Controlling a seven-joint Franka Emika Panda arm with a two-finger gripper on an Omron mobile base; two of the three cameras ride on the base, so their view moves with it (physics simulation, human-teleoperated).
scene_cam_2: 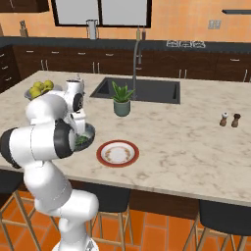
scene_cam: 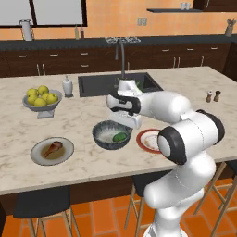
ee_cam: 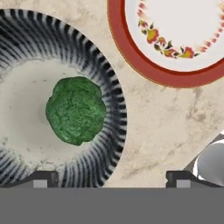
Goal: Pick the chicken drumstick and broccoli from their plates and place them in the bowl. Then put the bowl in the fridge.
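The green broccoli [ee_cam: 76,110] lies inside the ribbed dark bowl [ee_cam: 113,87] on the marble island, and it shows in the left base view as the broccoli [scene_cam: 120,137] in the bowl [scene_cam: 98,135]. My gripper [ee_cam: 111,177] hangs open just above the bowl's right side, nothing between its fingers. In the left base view the gripper [scene_cam: 129,122] stands over the bowl's far rim. The red-rimmed plate [ee_cam: 144,65] beside the bowl is bare, seen too as the plate [scene_cam_2: 101,154]. The chicken drumstick [scene_cam: 52,149] rests on the grey plate [scene_cam: 36,156] to the left. The fridge is out of view.
A footed bowl of yellow fruits [scene_cam: 41,99] and a white dispenser [scene_cam: 67,86] stand at the island's left. The sink [scene_cam: 99,84] with its faucet lies behind, a potted plant [scene_cam_2: 121,100] beside it. Salt and pepper shakers [scene_cam: 213,96] are at the right. Stools line the near edge.
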